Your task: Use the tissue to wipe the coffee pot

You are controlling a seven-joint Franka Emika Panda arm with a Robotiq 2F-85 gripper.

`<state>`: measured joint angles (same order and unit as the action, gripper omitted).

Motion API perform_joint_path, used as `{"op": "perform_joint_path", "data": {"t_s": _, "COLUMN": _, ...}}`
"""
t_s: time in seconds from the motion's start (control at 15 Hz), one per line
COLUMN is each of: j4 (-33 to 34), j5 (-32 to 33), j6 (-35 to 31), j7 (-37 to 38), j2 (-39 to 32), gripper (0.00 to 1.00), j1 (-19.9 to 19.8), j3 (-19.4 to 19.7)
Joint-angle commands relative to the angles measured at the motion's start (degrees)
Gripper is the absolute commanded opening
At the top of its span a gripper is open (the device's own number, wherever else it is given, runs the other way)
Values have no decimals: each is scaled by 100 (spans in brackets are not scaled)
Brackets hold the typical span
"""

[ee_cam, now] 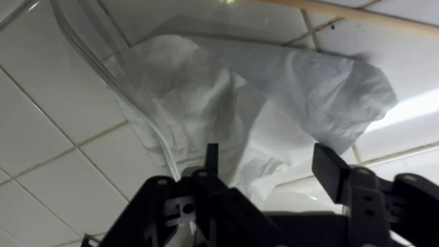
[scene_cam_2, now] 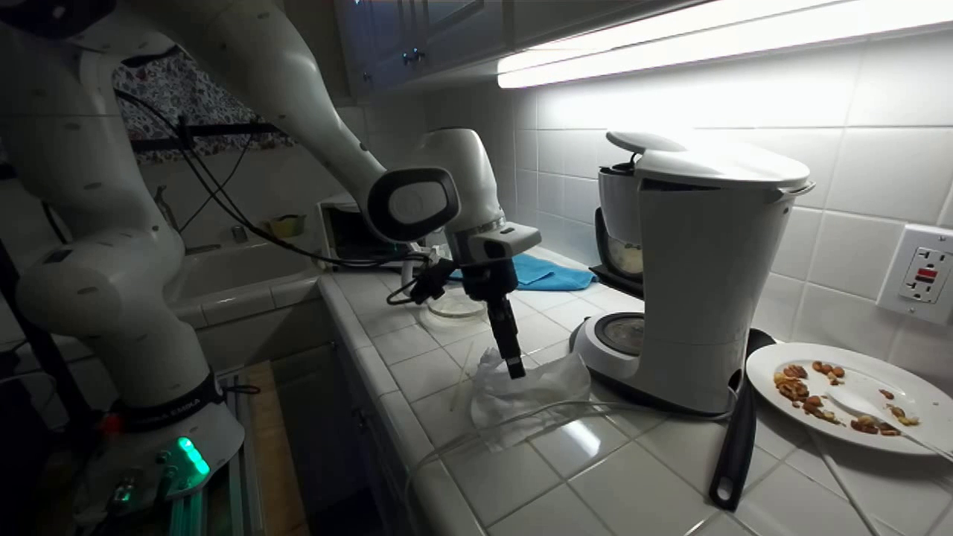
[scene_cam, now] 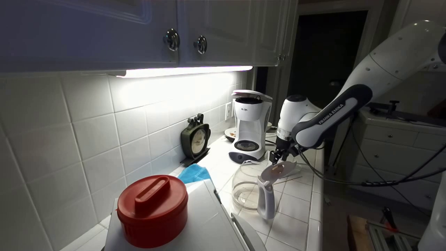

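Note:
The tissue is a crumpled whitish sheet lying on the tiled counter. It shows in the wrist view (ee_cam: 192,92) and in an exterior view (scene_cam_2: 562,380). My gripper points down over it, fingers spread apart with nothing between them, in the wrist view (ee_cam: 265,157) and in both exterior views (scene_cam: 279,158) (scene_cam_2: 515,368). I cannot tell whether the fingertips touch the tissue. The coffee pot, a clear glass carafe (scene_cam: 245,188) with a white handle and raised lid, stands on the counter beside the gripper. In an exterior view the arm partly hides the coffee pot (scene_cam_2: 456,305).
A white coffee machine (scene_cam: 251,122) (scene_cam_2: 692,298) stands by the wall, close to the tissue. A pale cord (ee_cam: 137,109) crosses the tissue. A thin stick (ee_cam: 360,15) lies nearby. A blue cloth (scene_cam: 195,173), red-lidded container (scene_cam: 153,212) and plate of food scraps (scene_cam_2: 927,417) are around.

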<state>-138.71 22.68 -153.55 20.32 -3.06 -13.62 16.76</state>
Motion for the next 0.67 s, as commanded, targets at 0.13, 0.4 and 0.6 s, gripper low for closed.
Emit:
{"op": "perform_joint_path", "data": {"t_s": 0.13, "j4": 70, "j5": 533, "j6": 66, "j7": 428, "j2": -188, "gripper": 100, "j1": 64, "j3": 58}}
{"op": "perform_joint_path", "data": {"t_s": 0.4, "j4": 76, "j5": 577, "j6": 126, "j7": 520, "j2": -230, "gripper": 73, "j1": 81, "j3": 75}}
{"op": "perform_joint_path", "data": {"t_s": 0.6, "j4": 75, "j5": 490, "j6": 159, "j7": 690, "j2": -264, "gripper": 50, "j1": 95, "j3": 78}}
